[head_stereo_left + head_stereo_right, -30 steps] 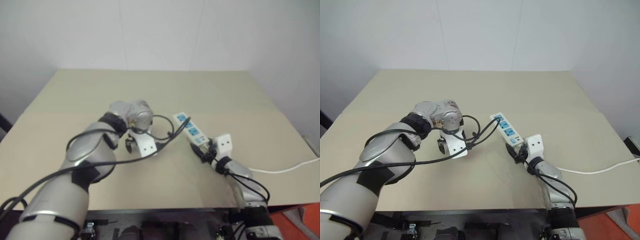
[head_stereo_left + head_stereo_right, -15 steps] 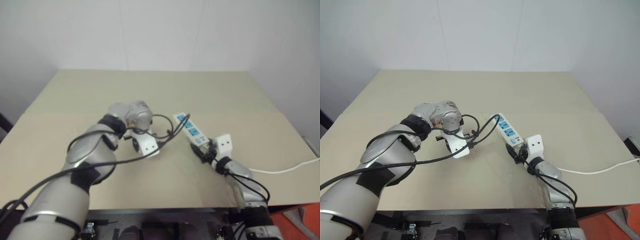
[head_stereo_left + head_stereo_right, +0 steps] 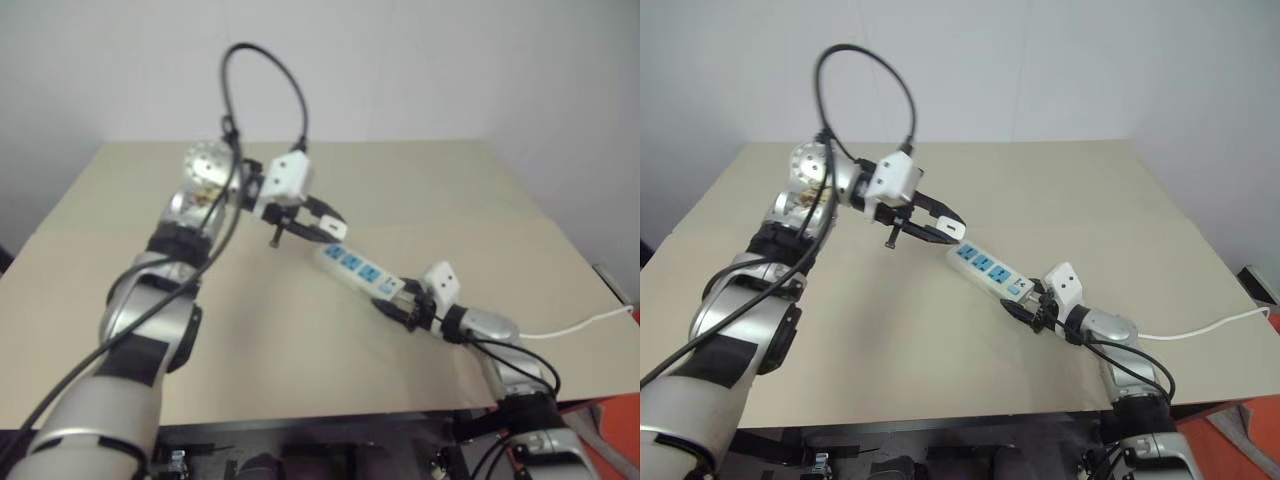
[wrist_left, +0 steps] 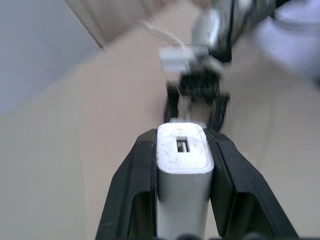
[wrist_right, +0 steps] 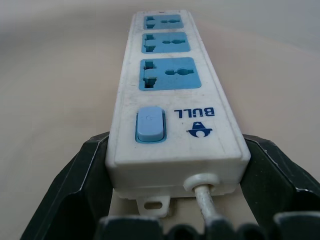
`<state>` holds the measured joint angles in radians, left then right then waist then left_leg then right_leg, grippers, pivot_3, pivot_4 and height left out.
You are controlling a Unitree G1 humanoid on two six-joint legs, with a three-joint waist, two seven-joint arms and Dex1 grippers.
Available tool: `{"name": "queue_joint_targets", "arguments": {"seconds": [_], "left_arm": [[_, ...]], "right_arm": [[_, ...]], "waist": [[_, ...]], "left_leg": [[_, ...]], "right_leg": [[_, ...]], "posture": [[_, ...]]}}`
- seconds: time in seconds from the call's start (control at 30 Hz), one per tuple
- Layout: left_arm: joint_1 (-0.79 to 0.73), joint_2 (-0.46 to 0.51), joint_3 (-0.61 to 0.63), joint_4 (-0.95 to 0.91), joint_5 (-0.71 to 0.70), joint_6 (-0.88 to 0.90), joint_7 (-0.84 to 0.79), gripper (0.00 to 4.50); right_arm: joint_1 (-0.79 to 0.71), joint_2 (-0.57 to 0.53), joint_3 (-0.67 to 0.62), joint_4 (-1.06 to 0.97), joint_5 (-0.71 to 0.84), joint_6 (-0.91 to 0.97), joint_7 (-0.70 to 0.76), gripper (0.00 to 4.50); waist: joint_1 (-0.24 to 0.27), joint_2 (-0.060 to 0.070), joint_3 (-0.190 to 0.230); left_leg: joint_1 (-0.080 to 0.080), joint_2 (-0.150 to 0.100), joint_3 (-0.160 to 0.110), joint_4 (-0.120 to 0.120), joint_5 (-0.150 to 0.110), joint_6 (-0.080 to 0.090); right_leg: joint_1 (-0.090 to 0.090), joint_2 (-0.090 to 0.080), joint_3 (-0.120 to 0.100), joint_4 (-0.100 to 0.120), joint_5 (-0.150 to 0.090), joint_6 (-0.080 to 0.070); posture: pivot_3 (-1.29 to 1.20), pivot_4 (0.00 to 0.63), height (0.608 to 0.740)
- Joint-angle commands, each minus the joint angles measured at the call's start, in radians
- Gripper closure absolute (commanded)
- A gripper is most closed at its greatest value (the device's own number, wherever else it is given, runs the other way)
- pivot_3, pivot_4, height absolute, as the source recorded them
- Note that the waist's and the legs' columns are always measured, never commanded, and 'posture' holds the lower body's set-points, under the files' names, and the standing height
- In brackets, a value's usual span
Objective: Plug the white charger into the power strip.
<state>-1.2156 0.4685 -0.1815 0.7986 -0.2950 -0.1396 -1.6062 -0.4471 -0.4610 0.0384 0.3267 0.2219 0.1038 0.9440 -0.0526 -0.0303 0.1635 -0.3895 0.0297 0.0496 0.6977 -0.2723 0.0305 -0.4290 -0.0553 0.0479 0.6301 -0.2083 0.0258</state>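
Charger (image 3: 951, 229) above power strip (image 3: 989, 270) end.

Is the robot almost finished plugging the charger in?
Partly. Both pickups look done: the left tool is shut on the white charger, lifted above the table, and the right tool grips the power strip at its cord end. Left to do: pushing the charger into a blue socket; all three are empty.

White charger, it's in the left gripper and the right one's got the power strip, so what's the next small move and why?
Probably lower the left gripper so the white charger lines up over a blue socket. The charger hangs above the far end of the power strip, which the right gripper clamps at its switch end.
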Motion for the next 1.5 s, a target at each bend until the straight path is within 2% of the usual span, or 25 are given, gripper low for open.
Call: {"name": "queue_joint_targets", "arguments": {"seconds": [0.03,0.13,0.23,0.47,0.9,1.5], "left_arm": [[0.081,0.031,0.127,-0.184,-0.157,0.242,0.034,3.48],[0.194,0.049,0.174,-0.331,-0.242,0.42,0.059,3.48],[0.305,0.063,0.186,-0.435,-0.279,0.514,0.072,3.48],[0.473,0.058,0.136,-0.498,-0.217,0.498,0.084,3.48],[0.484,0.008,0.117,-0.383,-0.185,0.457,0.04,3.48],[0.435,-0.076,0.1,-0.169,-0.093,0.354,0.025,3.48]], "right_arm": [[-0.101,0.004,0.054,0.063,0.038,-0.06,0.209,1.09],[-0.173,0.028,0.095,0.147,0.023,-0.112,0.327,1.09],[-0.229,0.051,0.138,0.225,0.006,-0.15,0.435,1.09],[-0.274,0.115,0.172,0.395,-0.044,-0.228,0.489,1.09],[-0.295,0.127,0.179,0.535,-0.102,-0.31,0.482,1.09],[-0.284,0.145,0.187,0.568,-0.133,-0.384,0.456,1.09]], "waist": [[-0.008,0.0,0.0],[-0.011,0.0,0.0],[-0.01,0.001,0.0],[0.007,0.001,0.0],[0.009,0.001,0.0],[0.005,0.001,0.0]], "left_leg": [[0.0,0.0,0.0,0.0,0.0,0.0],[-0.001,0.001,-0.002,0.0,0.0,0.0],[-0.001,0.0,-0.003,0.0,0.0,0.0],[0.0,0.0,-0.002,0.0,0.001,-0.001],[0.005,0.0,0.0,0.0,0.001,-0.002],[0.008,0.0,0.003,0.0,0.001,-0.002]], "right_leg": [[0.0,0.0,0.0,0.0,0.0,0.0],[0.0,0.0,-0.001,0.002,0.0,0.0],[0.0,-0.001,-0.002,0.003,0.001,0.0],[0.0,-0.001,-0.003,0.002,0.001,-0.001],[0.004,-0.001,-0.002,0.001,0.001,-0.001],[0.007,-0.001,-0.001,0.002,0.001,-0.001]], "posture": [[0.0,0.15,0.74],[0.0,0.15,0.74],[0.0,0.15,0.74],[0.0,0.15,0.74],[0.0,0.15,0.74],[0.0,0.15,0.74]]}}
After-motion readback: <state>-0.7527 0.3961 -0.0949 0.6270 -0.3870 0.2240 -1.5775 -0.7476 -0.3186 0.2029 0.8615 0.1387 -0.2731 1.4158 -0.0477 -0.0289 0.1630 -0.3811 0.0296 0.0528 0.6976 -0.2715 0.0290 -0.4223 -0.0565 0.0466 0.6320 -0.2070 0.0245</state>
